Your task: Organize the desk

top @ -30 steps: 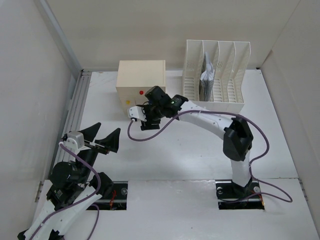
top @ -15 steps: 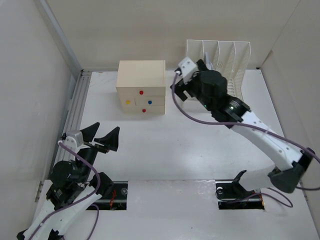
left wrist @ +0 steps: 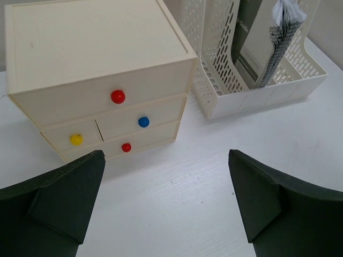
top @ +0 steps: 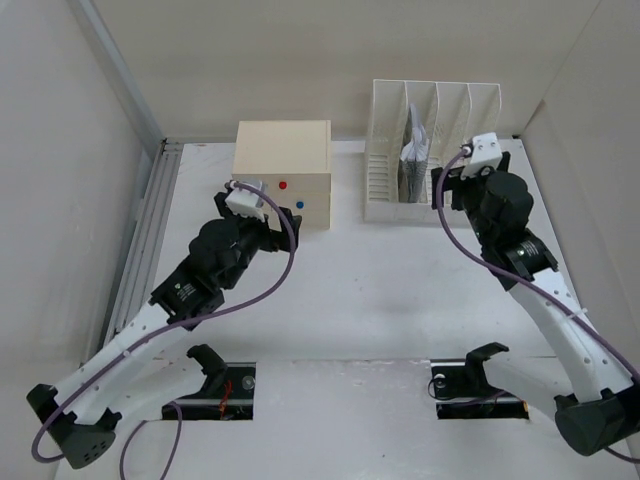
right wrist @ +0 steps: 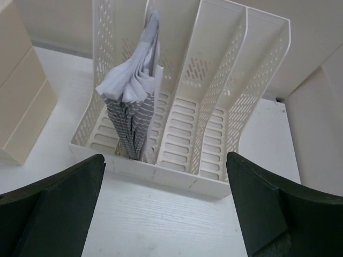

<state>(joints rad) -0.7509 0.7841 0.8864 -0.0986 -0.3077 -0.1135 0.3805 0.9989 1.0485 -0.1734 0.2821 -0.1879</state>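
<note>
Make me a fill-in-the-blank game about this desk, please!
The drawer box has two red knobs, one yellow knob and one ___ knob.
The left end effector and the right end effector are both ___.
Seen from above, the file rack stands to the ___ of the drawer box.
Missing words: blue; open; right.

- Top view: left arm (top: 190, 285) covers the lower left of the drawer box (top: 283, 150) front; yellow knob (left wrist: 76, 139) hidden there.
- Right arm (top: 505, 215) covers the right front corner of the file rack (top: 385, 150).
- Both wrist views: gripper fingers (left wrist: 64, 198) cut off by bottom edge.
- Dark booklet (left wrist: 249, 48) print too small to read.
- Right wrist view: drawer box cut at left edge.
</note>
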